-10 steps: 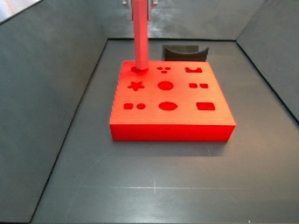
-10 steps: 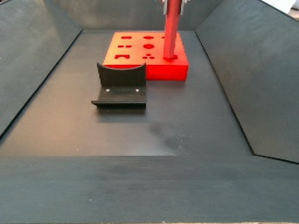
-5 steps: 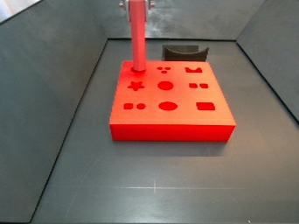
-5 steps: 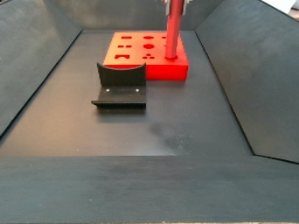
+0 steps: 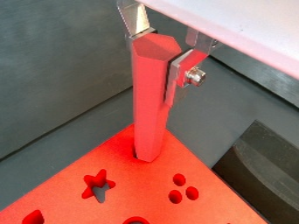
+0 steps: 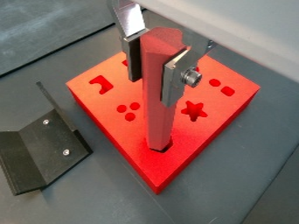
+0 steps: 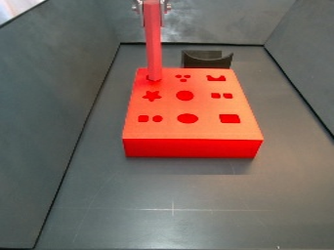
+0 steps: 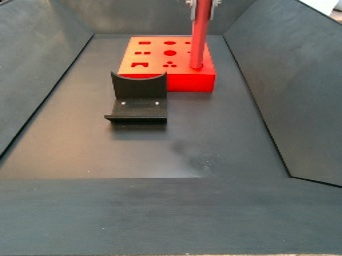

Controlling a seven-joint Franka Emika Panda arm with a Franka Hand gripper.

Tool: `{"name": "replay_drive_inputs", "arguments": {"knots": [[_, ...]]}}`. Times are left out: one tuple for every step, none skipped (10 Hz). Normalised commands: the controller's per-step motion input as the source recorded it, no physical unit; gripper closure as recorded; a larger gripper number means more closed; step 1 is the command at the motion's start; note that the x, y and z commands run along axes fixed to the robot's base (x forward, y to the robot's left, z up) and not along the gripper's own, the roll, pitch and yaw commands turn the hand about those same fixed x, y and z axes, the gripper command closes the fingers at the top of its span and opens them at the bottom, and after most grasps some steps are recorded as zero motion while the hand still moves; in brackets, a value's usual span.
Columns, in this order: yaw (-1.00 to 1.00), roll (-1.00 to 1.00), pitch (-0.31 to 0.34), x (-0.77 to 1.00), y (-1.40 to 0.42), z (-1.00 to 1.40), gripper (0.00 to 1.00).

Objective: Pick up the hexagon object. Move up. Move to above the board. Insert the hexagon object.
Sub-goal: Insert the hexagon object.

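Note:
The hexagon object [image 5: 149,96] is a long red-pink prism standing upright. Its lower end is just over a hole at a far corner of the red board [image 6: 131,140]. My gripper [image 5: 158,54] is shut on the rod's upper end, one silver finger on each side, as both wrist views show [image 6: 156,66]. In both side views the rod [image 7: 152,39] [image 8: 198,40] rises from just over the board [image 7: 196,137] [image 8: 167,82] up to the gripper [image 7: 152,5] [image 8: 198,5] at the frame's top edge.
The dark fixture [image 8: 138,95] stands on the floor right beside the board, and shows in the other views too [image 7: 205,59] [image 6: 35,157] [image 5: 263,162]. Grey sloping walls enclose the floor on all sides. The board's other cut-outs, star, circles and squares, are open.
The rod's top and the gripper have shifted very slightly sideways in a side view. The rod's foot stays at the same corner hole.

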Motion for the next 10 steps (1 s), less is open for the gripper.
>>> {"name": "replay_drive_inputs", "arguments": {"knots": [[0.09, 0.01, -0.121, -0.12, 0.0, -0.14, 1.0], [0.07, 0.02, -0.134, -0.14, -0.07, -0.14, 1.0], [0.04, 0.02, -0.136, -0.17, -0.07, -0.13, 1.0], [0.01, 0.0, -0.131, -0.06, -0.01, -0.23, 1.0], [0.0, 0.0, -0.124, 0.14, 0.0, -0.45, 1.0], [0.0, 0.0, -0.106, 0.21, 0.0, -0.58, 1.0], [0.0, 0.0, -0.113, 0.15, -0.01, -0.59, 1.0], [0.0, 0.01, -0.031, 0.19, 0.0, -0.5, 1.0], [0.0, 0.0, -0.101, 0.0, 0.0, -0.25, 1.0], [-0.01, -0.08, -0.083, 0.0, 0.06, -0.06, 1.0]]}}
